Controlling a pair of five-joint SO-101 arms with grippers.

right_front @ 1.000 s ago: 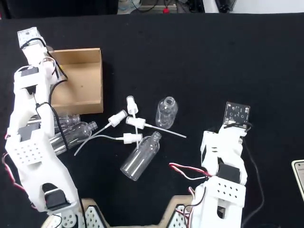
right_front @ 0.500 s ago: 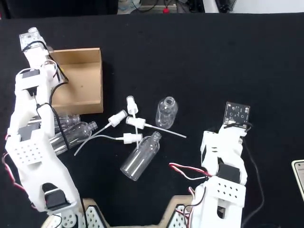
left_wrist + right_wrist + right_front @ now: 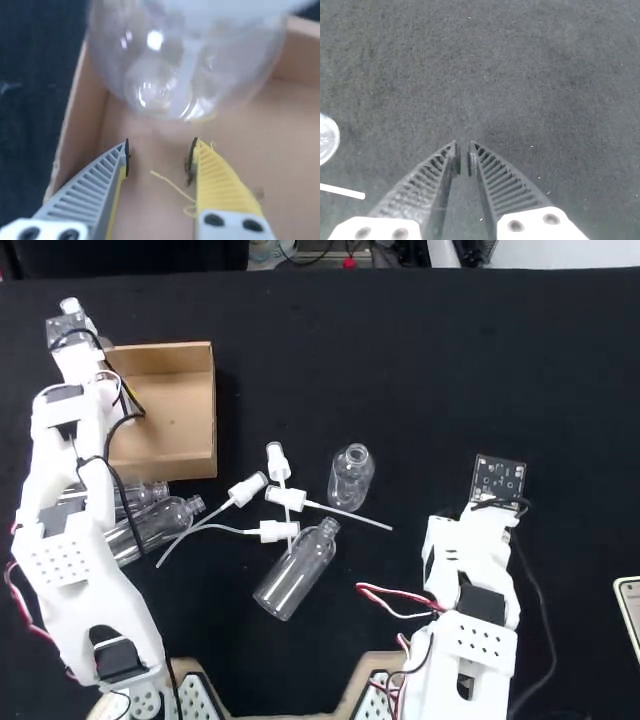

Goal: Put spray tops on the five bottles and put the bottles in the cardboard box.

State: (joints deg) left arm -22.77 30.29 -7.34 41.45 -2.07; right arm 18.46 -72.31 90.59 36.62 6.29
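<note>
My left gripper (image 3: 159, 152) hangs open over the cardboard box (image 3: 175, 410), at its left side. A clear bottle (image 3: 185, 60) sits just past the fingertips, untouched by either one; the gap between them is narrower than the bottle. Two more bottles (image 3: 150, 512) lie beside the left arm (image 3: 70, 490). One bottle (image 3: 350, 475) and another (image 3: 295, 570) lie mid-table. Several spray tops (image 3: 275, 495) with thin tubes are scattered between them. My right gripper (image 3: 462, 155) is shut and holds nothing above bare black cloth, right of the bottles.
A black cloth (image 3: 450, 370) covers the table. The right arm (image 3: 470, 580) stands at the front right. A pale object (image 3: 630, 600) lies at the right edge. A bottle's edge (image 3: 324, 137) and a tube (image 3: 340, 192) border the right wrist view.
The left arm's wrist has shifted slightly toward the near side of the box. The right arm and the loose bottles and spray tops have not moved.
</note>
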